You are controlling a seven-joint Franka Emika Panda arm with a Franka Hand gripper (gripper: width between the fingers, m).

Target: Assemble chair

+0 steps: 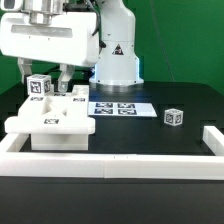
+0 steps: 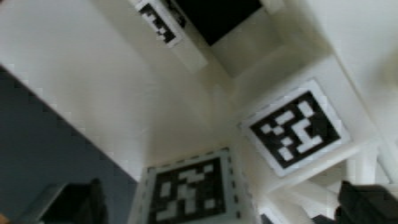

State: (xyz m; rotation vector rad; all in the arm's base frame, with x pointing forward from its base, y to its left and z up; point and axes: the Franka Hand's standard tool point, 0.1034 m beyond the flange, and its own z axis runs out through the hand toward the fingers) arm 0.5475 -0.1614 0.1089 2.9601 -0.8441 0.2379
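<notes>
The chair parts (image 1: 50,125) stand clustered at the exterior view's left: a blocky white stack with a tagged upright piece (image 1: 40,87) at its back. A small tagged cube-like part (image 1: 173,117) lies alone toward the exterior view's right. My gripper (image 1: 55,80) hangs open just above the cluster's back. In the wrist view the gripper (image 2: 217,205) straddles a white tagged block (image 2: 191,187), with dark fingertips (image 2: 71,200) standing off either side of it. A second tagged face (image 2: 294,127) lies beside that block. Nothing is gripped.
The marker board (image 1: 115,108) lies flat on the black table beside the cluster. A long white border rail (image 1: 110,152) runs along the front and another (image 1: 213,140) along the exterior view's right. The arm's base (image 1: 118,55) stands at the back.
</notes>
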